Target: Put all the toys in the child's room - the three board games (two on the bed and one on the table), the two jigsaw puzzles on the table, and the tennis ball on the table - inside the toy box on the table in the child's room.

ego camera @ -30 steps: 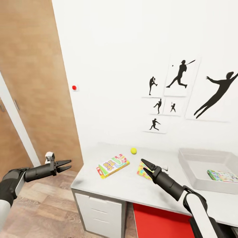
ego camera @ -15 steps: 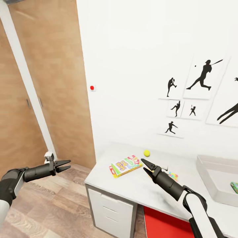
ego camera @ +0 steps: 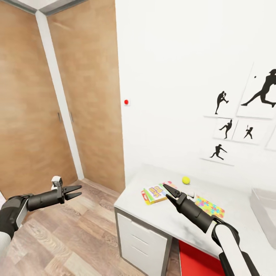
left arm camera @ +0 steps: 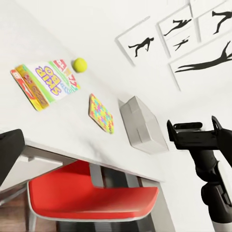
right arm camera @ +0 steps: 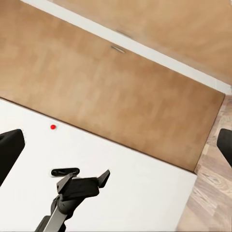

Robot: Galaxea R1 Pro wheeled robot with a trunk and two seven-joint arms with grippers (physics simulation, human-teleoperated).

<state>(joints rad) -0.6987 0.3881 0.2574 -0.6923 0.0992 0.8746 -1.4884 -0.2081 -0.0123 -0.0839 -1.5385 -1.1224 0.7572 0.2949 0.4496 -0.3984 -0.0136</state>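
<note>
Our right gripper [ego camera: 167, 190] has its jaws parted and empty, hanging over the table's [ego camera: 153, 214] near-left part, just beside the board game [ego camera: 155, 192]. Our left gripper [ego camera: 75, 191] is also parted and empty, out over the wood floor [ego camera: 65, 245], well apart from the table's left edge, with open floor between.

The board game lies flat near the table's left corner. The tennis ball [ego camera: 186, 179] sits behind it, near the wall. One jigsaw puzzle [ego camera: 209, 207] lies flat to the right of our right arm. The toy box [ego camera: 263, 207] is cut off at the head view's right edge; the left wrist view shows it [left arm camera: 142, 124] beyond the puzzle [left arm camera: 101, 113].

Versus 0.5 s ago: the whole view has shifted, so our camera has turned left. More door [ego camera: 34, 126] is in view, less box. The toys hold their places on the table, and both grippers hold their pose.
</note>
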